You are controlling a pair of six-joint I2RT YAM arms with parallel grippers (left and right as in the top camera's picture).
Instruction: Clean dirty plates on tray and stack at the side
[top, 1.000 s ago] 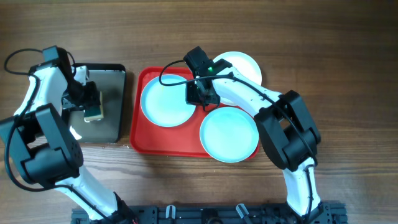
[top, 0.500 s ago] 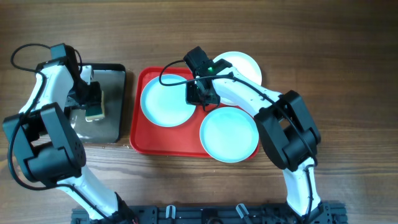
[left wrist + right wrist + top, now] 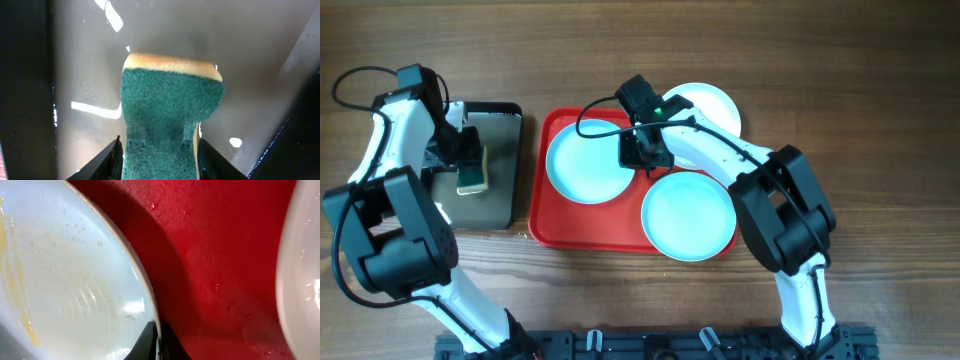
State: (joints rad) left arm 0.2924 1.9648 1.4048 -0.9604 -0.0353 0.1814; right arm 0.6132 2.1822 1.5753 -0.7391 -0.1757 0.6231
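While the left arm's upper links now sit a little further toward the far side than a second ago, its left tool [image 3: 159,150] hardly shifts. It is clamped at a middling width on the green-faced yellow sponge [image 3: 170,110], squeezing a waist into it, over the small black metal tray [image 3: 500,195]. I judge this a repositioning rather than a carry toward the plates; no wiping is under way. Whether the sponge touches the wet tray floor I cannot tell, and the fingers [image 3: 111,156] are cut off at the bottom of the left wrist view.

Further right, nothing moves over that second. The large red plastic tray [image 3: 590,228] lies in the middle of the wooden worktop [image 3: 880,100], with the pale mint-blue round plate [image 3: 580,165] in its left half. The right tool [image 3: 645,152] is fully closed at that plate's right rim. In its wrist view it appears to pinch the rim, though little of the tool shows at the frame's foot. Yellow smears and droplets mark the plate, so it is not clean.

The second mint-blue plate [image 3: 688,215] overhangs the tray's near right corner. The white round plate [image 3: 715,100] sits at the far right corner, partly behind the arm, and whether it rests on tray or worktop is unclear. No stack exists yet.
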